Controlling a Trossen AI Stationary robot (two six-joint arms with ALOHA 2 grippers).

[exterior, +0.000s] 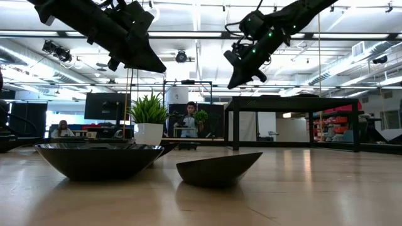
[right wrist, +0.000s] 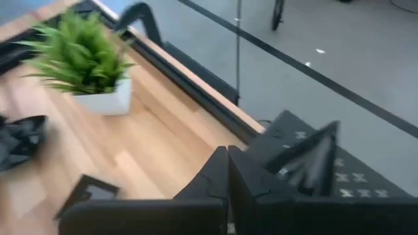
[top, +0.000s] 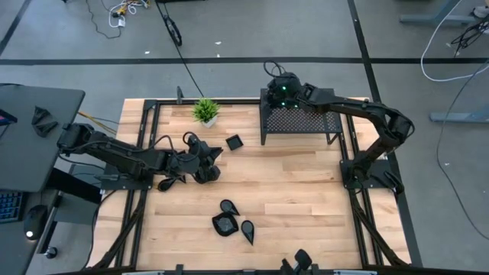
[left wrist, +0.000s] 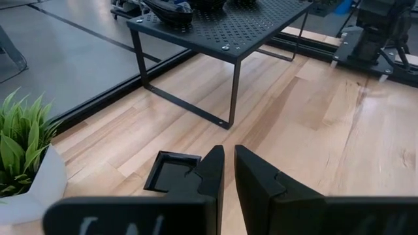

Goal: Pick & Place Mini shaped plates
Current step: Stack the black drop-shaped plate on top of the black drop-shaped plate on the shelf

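Starting on the left, the left gripper (top: 208, 163) hangs well above the pale wooden table (top: 306, 191), its fingers nearly together with only a sliver of gap and nothing between them. Just ahead of it sits a small glossy black square plate (top: 234, 142), flat on the wood, and that looks like the piece to go for next; to take it cleanly the gripper would have to spread first, come down over one raised rim and pinch the wall instead of pushing the plate along the boards. Beside that, the small green potted plant in its white pot (top: 205, 112) stands at the far edge, close enough to mind on the approach. Nearer the front edge, a cluster of black teardrop and rounded plates (top: 233, 221) waits, well apart from both arms. Moving right, the black perforated metal rack (top: 299, 121) stands on thin legs, and the right gripper (top: 281, 88) hovers over its far left corner, clenched tight and empty. Beyond the table, a bright open workshop with ceiling lights, screens and a couple of people far off.
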